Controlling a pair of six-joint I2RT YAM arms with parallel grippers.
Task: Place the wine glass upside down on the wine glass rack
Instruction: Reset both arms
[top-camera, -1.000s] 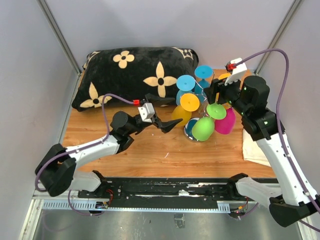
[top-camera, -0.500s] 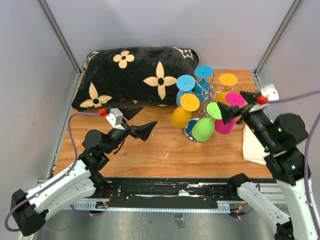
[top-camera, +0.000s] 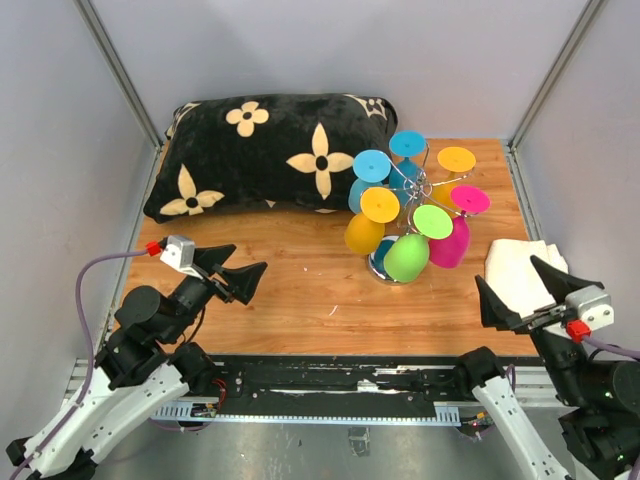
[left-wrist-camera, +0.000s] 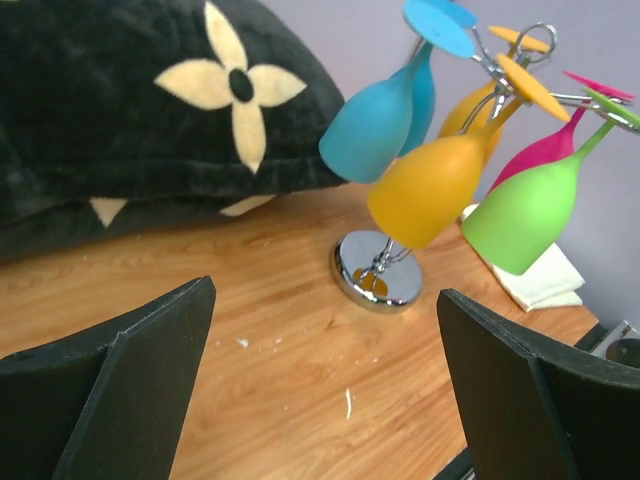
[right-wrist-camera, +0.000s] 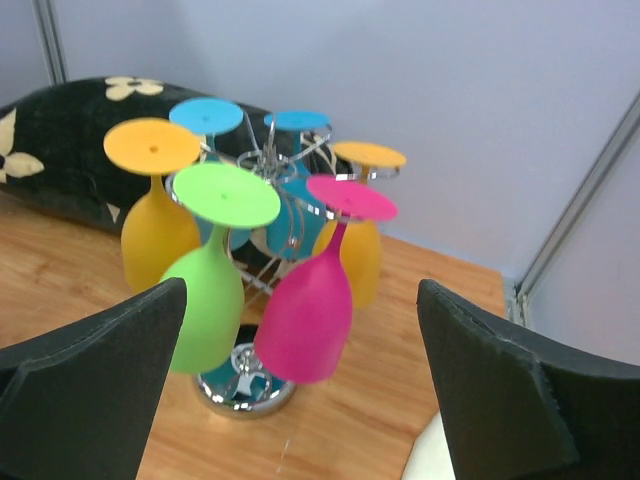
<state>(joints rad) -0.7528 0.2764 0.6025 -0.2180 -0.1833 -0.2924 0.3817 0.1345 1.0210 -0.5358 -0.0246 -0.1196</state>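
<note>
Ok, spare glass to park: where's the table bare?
The table is bare left of the wine glass rack, between the pillow and the near edge. A narrow strip separates rack and white cloth. Around the rack, hanging glasses crowd.

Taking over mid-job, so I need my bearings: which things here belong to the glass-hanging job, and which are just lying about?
Job:
wine glass rack
hung on it upside down: green glass, pink glass, orange glasses, blue glasses

Lying about:
black flowered pillow
white cloth
</note>
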